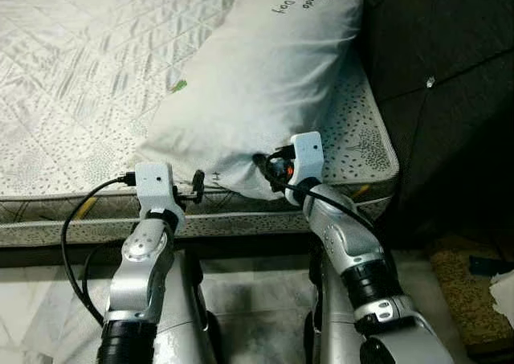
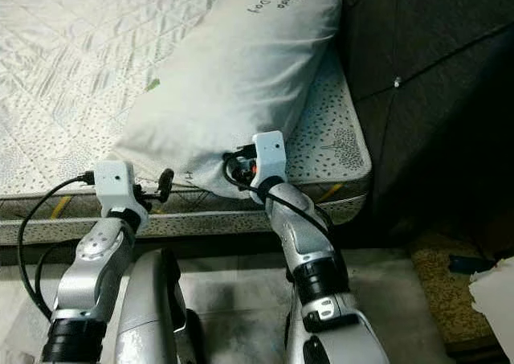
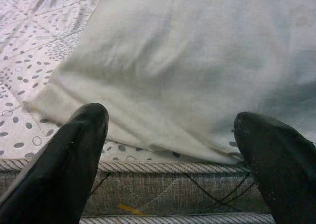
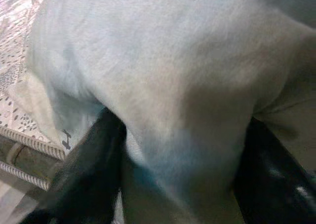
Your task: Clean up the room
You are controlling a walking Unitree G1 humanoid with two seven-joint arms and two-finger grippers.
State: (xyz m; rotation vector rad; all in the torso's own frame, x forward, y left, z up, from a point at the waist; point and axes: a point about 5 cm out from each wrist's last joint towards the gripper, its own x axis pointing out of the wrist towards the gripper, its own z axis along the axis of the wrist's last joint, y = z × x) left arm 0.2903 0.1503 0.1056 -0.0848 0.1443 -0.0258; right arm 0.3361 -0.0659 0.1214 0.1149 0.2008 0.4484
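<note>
A plump white fabric pillow (image 1: 257,91) is seen lying on the near right corner of the bed, its lower edge reaching the mattress border. Dark writing is printed near its far end, upside down from the head camera — it cannot be read with certainty. A small green mark is visible on the pillow's left side.

The bed is covered by a pale quilted mattress (image 1: 72,75) with a diamond stitch and a dotted pattern, edged with grey striped piping. A dark tufted upholstered headboard (image 1: 450,83) stands to the right of it. Below, a light tiled floor (image 1: 257,300) is seen, with a brownish mat (image 1: 466,292) at the right.

The right gripper (image 4: 182,150) is pushed against the pillow's lower edge — its jaws are spread, with a fold of the white fabric between them. The left gripper (image 3: 173,135) is held just beside the mattress edge, jaws spread wide, facing the pillow's lower left corner without touching it.
</note>
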